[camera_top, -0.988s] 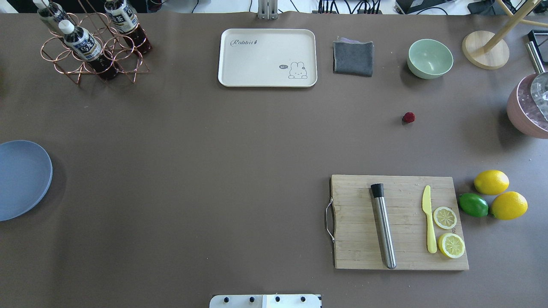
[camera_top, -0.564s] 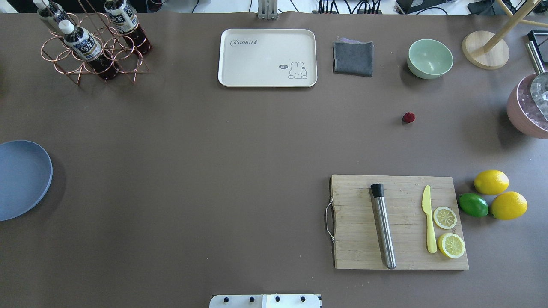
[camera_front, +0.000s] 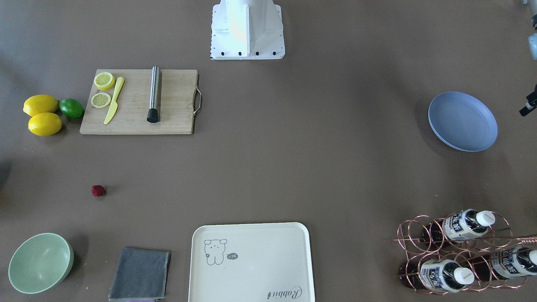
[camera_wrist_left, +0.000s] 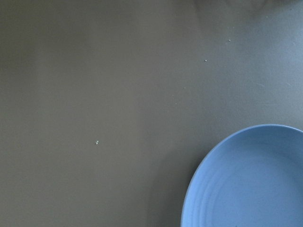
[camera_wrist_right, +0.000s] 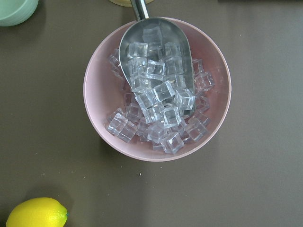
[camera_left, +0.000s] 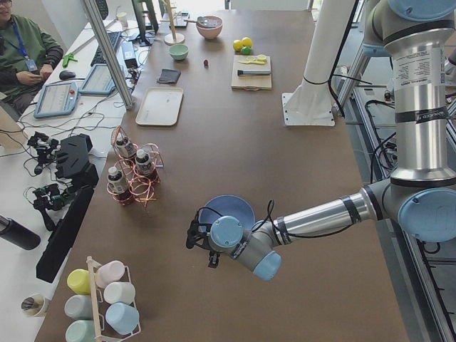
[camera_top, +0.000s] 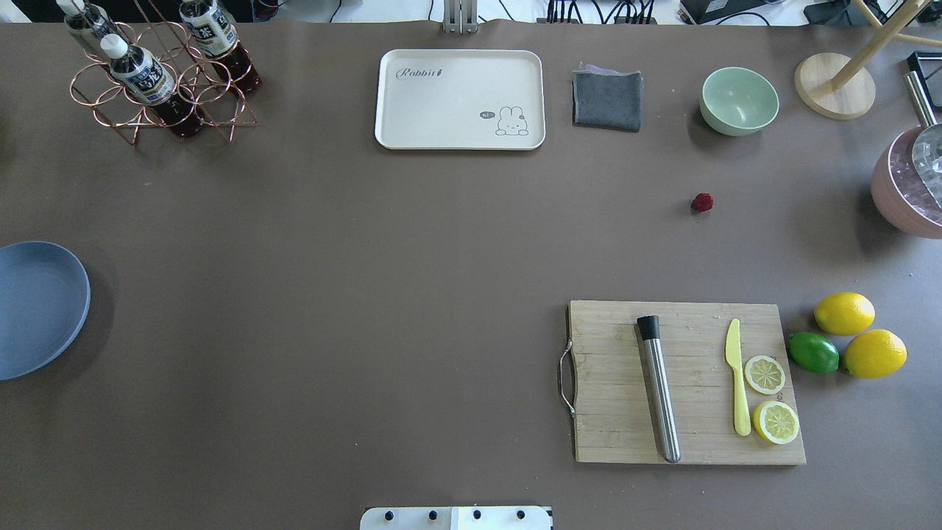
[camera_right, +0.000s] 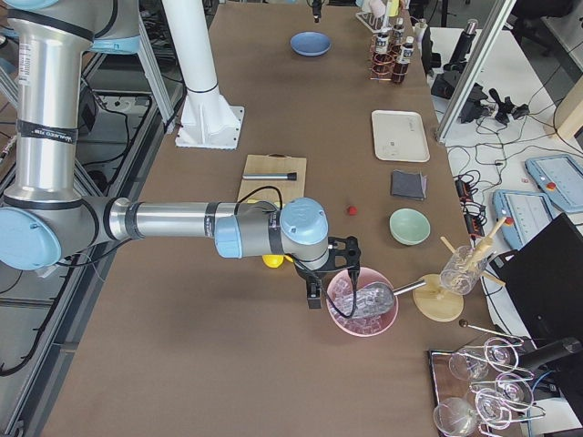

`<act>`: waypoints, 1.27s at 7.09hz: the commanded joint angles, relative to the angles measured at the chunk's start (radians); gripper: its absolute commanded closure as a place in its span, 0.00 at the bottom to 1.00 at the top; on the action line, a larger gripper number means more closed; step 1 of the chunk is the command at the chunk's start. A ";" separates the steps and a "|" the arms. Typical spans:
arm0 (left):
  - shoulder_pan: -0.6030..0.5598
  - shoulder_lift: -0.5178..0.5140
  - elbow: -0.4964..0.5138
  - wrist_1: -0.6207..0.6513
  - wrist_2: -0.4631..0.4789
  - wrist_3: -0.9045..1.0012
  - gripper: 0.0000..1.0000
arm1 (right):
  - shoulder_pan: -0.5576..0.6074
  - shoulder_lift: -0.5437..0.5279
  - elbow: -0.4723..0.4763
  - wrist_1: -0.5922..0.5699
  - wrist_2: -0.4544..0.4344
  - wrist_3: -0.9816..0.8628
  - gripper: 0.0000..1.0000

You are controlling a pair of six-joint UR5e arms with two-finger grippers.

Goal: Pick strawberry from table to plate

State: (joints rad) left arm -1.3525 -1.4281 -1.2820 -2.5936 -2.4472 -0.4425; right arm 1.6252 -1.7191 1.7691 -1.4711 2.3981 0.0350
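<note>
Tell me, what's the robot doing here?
Nothing seems to be handled right now. The strawberry lies alone on the table, near the green bowl. The plate it should go on sits empty at the far other end. The right arm hangs over a pink bowl of ice, and the left arm hangs by the plate.

Strawberry (camera_top: 702, 202) on table (camera_top: 368, 294), right side, btwn bowl (camera_top: 739, 101) & board (camera_top: 684, 383). Plate (camera_top: 37, 309) at far left edge, well apart.
</note>
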 commanded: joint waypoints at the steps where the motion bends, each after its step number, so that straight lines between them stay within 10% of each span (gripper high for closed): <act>1: 0.084 0.000 0.036 -0.104 0.040 -0.074 0.02 | -0.001 0.001 0.000 0.000 -0.001 -0.001 0.00; 9: 0.144 0.000 0.072 -0.114 0.028 -0.073 0.14 | 0.001 0.009 0.001 0.002 -0.004 -0.003 0.00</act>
State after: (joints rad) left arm -1.2100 -1.4295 -1.2152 -2.7063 -2.4121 -0.5179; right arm 1.6248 -1.7111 1.7688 -1.4696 2.3951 0.0328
